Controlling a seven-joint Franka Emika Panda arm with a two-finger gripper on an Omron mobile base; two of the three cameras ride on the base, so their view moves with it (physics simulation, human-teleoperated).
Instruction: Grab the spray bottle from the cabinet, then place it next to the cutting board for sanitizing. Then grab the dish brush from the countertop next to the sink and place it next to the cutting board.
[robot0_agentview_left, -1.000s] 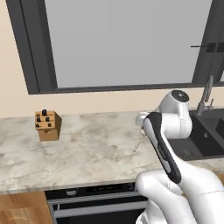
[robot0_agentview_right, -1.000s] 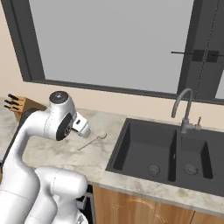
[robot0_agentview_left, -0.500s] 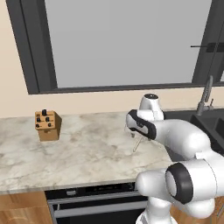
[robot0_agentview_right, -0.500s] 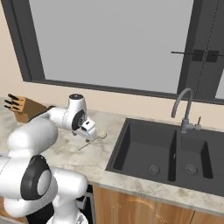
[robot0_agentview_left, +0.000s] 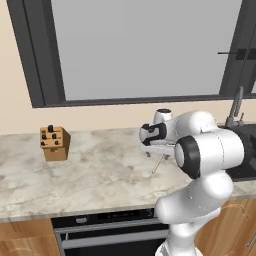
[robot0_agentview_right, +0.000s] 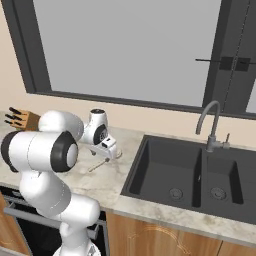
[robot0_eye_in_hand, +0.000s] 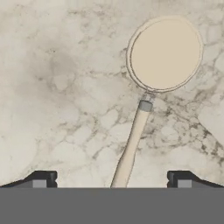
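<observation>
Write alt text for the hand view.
A dish brush lies flat on the marbled countertop, its round pale head up and right, its thin beige handle running down between the two fingertips of the open gripper, which hangs above it.

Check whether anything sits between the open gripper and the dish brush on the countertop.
Nothing visible does. In the hand view the gripper looks straight down on the dish brush, whose handle runs up between the two fingertips. Around it lies just bare marbled countertop.
</observation>
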